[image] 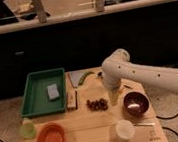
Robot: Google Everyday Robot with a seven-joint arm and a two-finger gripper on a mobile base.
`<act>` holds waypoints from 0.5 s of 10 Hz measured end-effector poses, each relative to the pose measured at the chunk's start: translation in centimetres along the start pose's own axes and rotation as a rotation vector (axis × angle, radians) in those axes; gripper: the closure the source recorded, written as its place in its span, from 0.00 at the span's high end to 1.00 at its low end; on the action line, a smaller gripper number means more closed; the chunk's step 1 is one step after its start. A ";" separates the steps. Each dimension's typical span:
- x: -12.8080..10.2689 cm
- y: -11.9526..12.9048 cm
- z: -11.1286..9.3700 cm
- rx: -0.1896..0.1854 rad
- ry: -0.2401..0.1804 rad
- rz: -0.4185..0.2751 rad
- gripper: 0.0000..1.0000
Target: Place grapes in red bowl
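Note:
The grapes point(97, 104), a small dark red-purple cluster, lie on the wooden table point(92, 135) near its middle. The red bowl point(51, 139), orange-red with a paler inside, stands at the front left and holds nothing. My gripper point(115, 98) hangs from the white arm point(149, 76) just right of the grapes, pointing down well above the tabletop. It is open with nothing in it and is not touching the cluster.
A dark maroon bowl point(136, 103) sits right of the gripper, with a white cup point(124, 129) in front of it. A green tray point(36, 101) holding a grey sponge point(53, 91) is at the back left. A pale green cup point(27, 129), a brown bar point(73, 100) and a long green vegetable point(86, 77) also lie on the table.

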 end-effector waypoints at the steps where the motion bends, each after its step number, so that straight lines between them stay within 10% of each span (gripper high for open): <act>1: 0.0 0.0 0.3 -0.003 -0.004 0.001 0.80; 5: -0.6 0.0 1.9 -0.018 -0.027 -0.003 0.80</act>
